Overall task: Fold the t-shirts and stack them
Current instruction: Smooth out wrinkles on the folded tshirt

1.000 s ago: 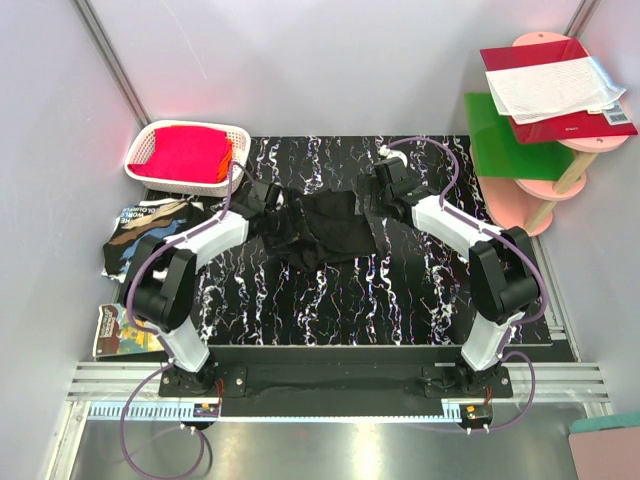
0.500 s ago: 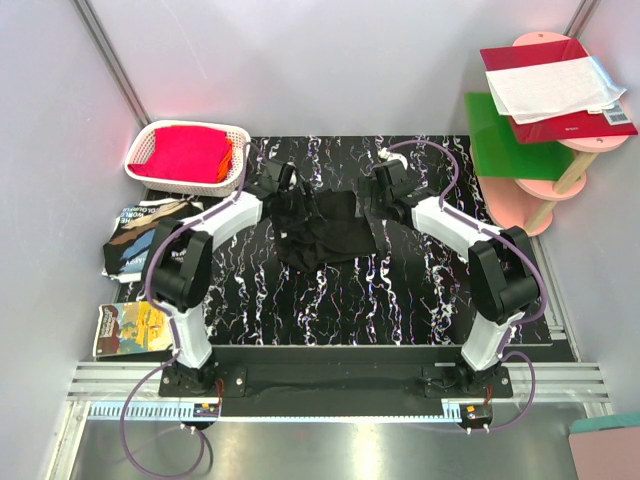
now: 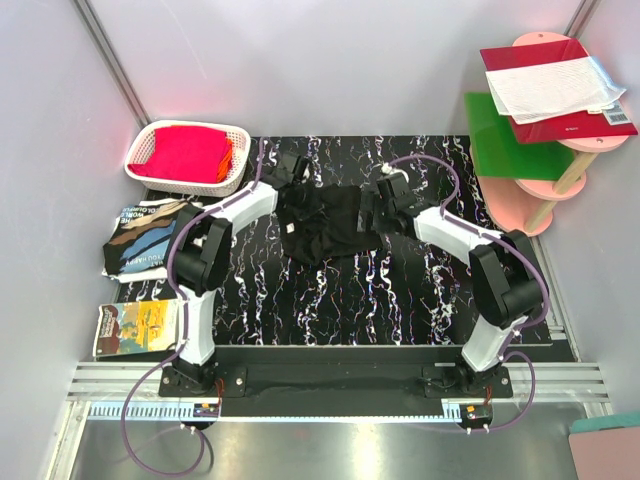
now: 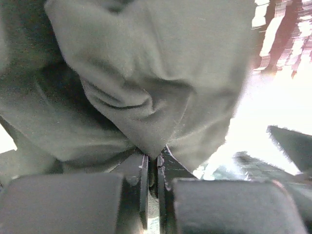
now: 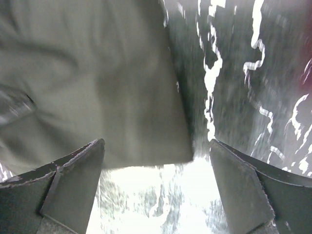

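A black t-shirt [image 3: 325, 225] lies crumpled in the middle of the marbled black mat [image 3: 400, 290]. My left gripper [image 3: 291, 172] is at its far left corner, shut on a pinch of the cloth; in the left wrist view the fabric [image 4: 146, 73] bunches into the closed jaws [image 4: 152, 163]. My right gripper [image 3: 369, 210] hovers open at the shirt's right edge. In the right wrist view a corner of the shirt [image 5: 97, 97] lies between the spread fingers [image 5: 73, 185], untouched. A second t-shirt [image 3: 148, 236], folded with its blue and tan print up, lies left of the mat.
A white basket [image 3: 150, 140] with red cloth stands at the back left. A printed magazine [image 3: 135, 328] lies at the near left. Green and pink shelves [image 3: 510, 150] holding a red book [image 3: 555, 85] stand at the back right.
My left arm has swung farther back and right to the shirt's far left corner, and its jaws have shut on the cloth. The right gripper has barely moved and stays open.
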